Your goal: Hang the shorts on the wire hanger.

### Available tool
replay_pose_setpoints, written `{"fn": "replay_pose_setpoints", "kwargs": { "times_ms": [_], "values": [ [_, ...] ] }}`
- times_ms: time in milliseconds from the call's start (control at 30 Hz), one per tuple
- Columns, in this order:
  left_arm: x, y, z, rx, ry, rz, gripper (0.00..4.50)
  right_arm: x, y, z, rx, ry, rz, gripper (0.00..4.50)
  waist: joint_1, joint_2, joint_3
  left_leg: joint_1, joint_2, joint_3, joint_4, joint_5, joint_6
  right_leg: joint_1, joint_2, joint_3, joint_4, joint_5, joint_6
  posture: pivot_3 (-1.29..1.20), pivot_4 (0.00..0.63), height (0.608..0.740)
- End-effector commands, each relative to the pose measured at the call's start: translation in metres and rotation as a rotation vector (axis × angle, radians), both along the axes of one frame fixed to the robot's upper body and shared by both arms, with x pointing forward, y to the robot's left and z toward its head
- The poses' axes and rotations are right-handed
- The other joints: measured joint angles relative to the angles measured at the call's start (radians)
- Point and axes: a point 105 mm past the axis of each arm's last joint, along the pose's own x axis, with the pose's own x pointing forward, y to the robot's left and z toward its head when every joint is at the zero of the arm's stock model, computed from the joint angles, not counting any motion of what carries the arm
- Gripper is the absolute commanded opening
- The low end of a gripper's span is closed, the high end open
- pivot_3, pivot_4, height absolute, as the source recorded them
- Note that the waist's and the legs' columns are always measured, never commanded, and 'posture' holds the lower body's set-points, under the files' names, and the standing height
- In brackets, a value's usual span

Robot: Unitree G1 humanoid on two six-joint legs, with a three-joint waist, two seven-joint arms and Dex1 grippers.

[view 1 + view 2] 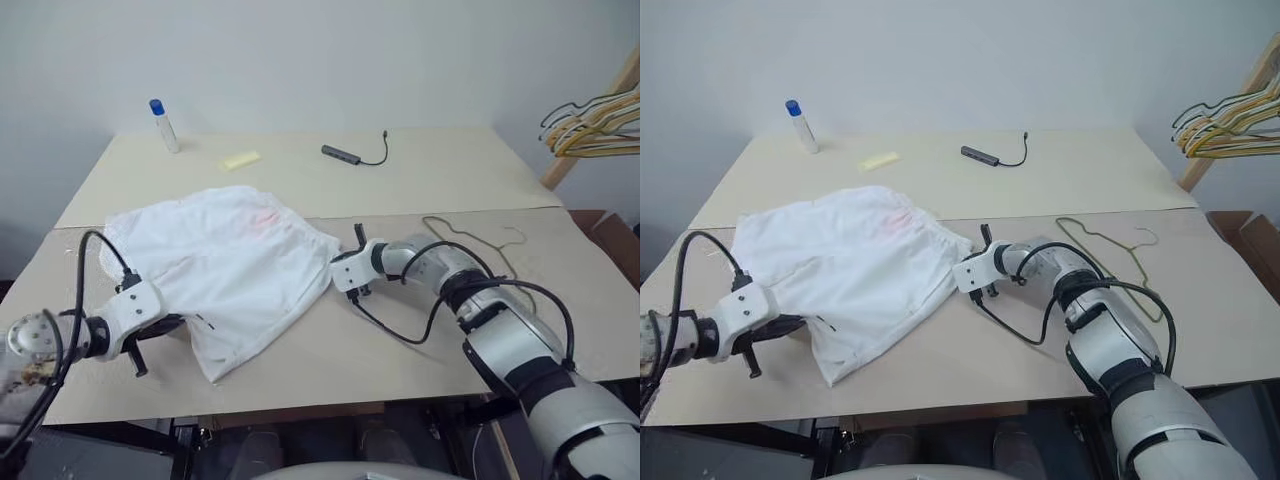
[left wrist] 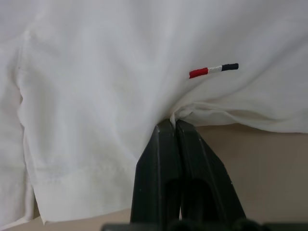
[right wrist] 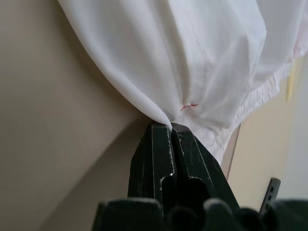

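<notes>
The shorts (image 1: 225, 270) lie spread on the table (image 1: 420, 180), left of centre. The left gripper (image 2: 174, 126) is clamped shut on a fold of cloth at the shorts' seven-o'clock edge; the right gripper (image 3: 169, 129) is pinched shut on the edge at three o'clock. The grasping step appears done. The hanger (image 1: 480, 245) lies flat at three o'clock from the shorts, apart from them. Next, the cloth would probably need to be lifted by both grips and carried over to the hanger.
</notes>
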Motion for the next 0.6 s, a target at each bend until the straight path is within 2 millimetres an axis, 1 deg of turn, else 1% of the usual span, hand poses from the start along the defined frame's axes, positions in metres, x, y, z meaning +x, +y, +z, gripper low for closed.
{"fn": "replay_pose_setpoints", "kwargs": {
  "times_ms": [33, 133, 267, 400, 433, 500, 600],
  "values": [
    [0.020, -0.007, 0.004, 0.034, -0.056, -0.033, 0.00, 0.021, -0.024, 0.020, -0.017, -0.093, -0.103, 0.04, 0.003, 0.000, 0.000, 0.000, 0.000, 0.000, 0.000, 0.000, 0.000, 0.000, 0.000, 0.000, 0.000, 0.000, 0.000, 0.14, 0.000, 0.740],
    [0.036, -0.016, 0.005, 0.045, -0.080, -0.080, 0.00, 0.027, -0.046, 0.025, -0.011, -0.100, -0.171, 0.04, 0.009, 0.000, 0.000, -0.001, -0.001, 0.000, 0.000, 0.000, 0.000, -0.001, -0.001, -0.001, 0.000, 0.000, 0.000, 0.10, 0.000, 0.740],
    [0.062, -0.036, 0.006, 0.043, -0.117, -0.142, 0.00, 0.029, -0.082, 0.027, -0.019, -0.100, -0.258, 0.04, 0.004, 0.000, 0.000, -0.002, -0.002, 0.000, 0.000, 0.000, 0.000, -0.001, -0.001, -0.001, -0.001, 0.000, 0.000, 0.07, 0.000, 0.740],
    [0.080, -0.053, 0.002, 0.059, -0.123, -0.213, 0.00, 0.021, -0.113, 0.023, -0.020, -0.072, -0.314, 0.04, -0.012, 0.000, 0.000, -0.002, -0.002, 0.000, 0.000, 0.000, 0.000, 0.000, -0.001, -0.001, -0.001, 0.000, 0.000, 0.03, 0.000, 0.740],
    [0.081, -0.055, 0.001, 0.059, -0.121, -0.229, 0.00, 0.017, -0.118, 0.021, -0.018, -0.059, -0.319, 0.04, -0.019, 0.000, 0.000, -0.002, -0.002, 0.000, 0.000, 0.000, 0.000, 0.000, -0.001, -0.001, -0.002, 0.000, 0.000, 0.02, 0.000, 0.740],
    [0.082, -0.055, 0.001, 0.066, -0.115, -0.249, 0.00, 0.006, -0.123, 0.020, -0.013, -0.033, -0.306, 0.04, -0.035, 0.000, 0.000, -0.003, -0.002, 0.000, 0.000, 0.000, 0.000, 0.000, -0.001, 0.000, -0.002, 0.000, 0.001, 0.00, 0.000, 0.740],
    [0.077, -0.044, 0.001, 0.068, -0.085, -0.259, 0.00, -0.030, -0.117, 0.020, -0.008, 0.048, -0.267, 0.04, -0.055, 0.000, 0.000, -0.004, -0.002, 0.000, 0.000, 0.000, 0.001, 0.000, -0.001, 0.001, -0.003, 0.000, 0.001, -0.02, 0.000, 0.740]
  ]
}}
